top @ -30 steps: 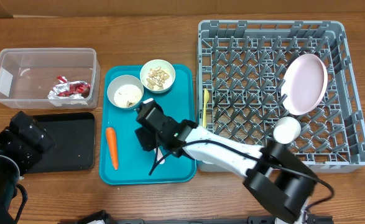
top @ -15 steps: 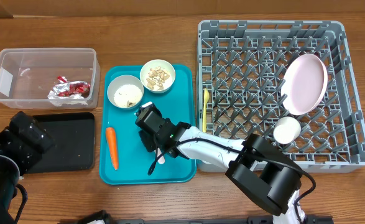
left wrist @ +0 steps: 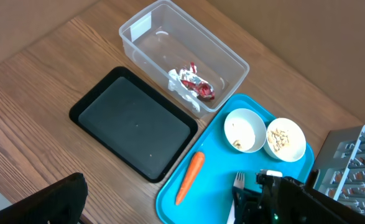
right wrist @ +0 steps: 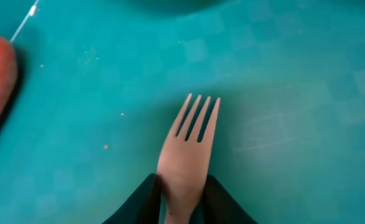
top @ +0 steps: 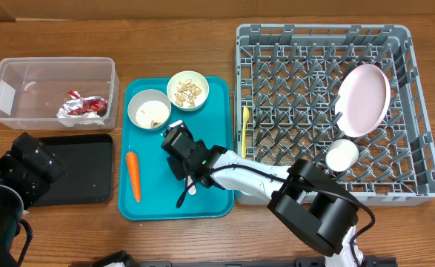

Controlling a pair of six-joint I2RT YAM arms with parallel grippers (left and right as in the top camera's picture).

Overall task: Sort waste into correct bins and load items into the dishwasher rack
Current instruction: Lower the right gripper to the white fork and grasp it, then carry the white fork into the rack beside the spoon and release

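Observation:
My right gripper (top: 178, 167) is down on the teal tray (top: 150, 204), and in the right wrist view it (right wrist: 182, 186) is closing on the neck of the pale pink fork (right wrist: 187, 146), which lies flat with its tines pointing away. The orange carrot (top: 133, 176) lies on the tray just left of it. Two white bowls (top: 149, 109) (top: 188, 90) with scraps stand at the tray's far end. The pink plate (top: 364, 100), white cup (top: 342, 155) and yellow spoon (top: 245, 130) are in the grey rack (top: 417, 148). My left gripper (top: 24, 167) hovers at the near left.
The clear tub (top: 54, 65) at the far left holds the red-and-silver wrapper (top: 84, 106). The black tray (top: 76, 170) lies in front of it, partly under my left arm. The left wrist view shows the tub (left wrist: 232, 59), black tray (left wrist: 132, 127) and carrot (left wrist: 189, 177).
My right arm's elbow has shifted a little to the left while the gripper stays on the fork. The left arm has not moved.

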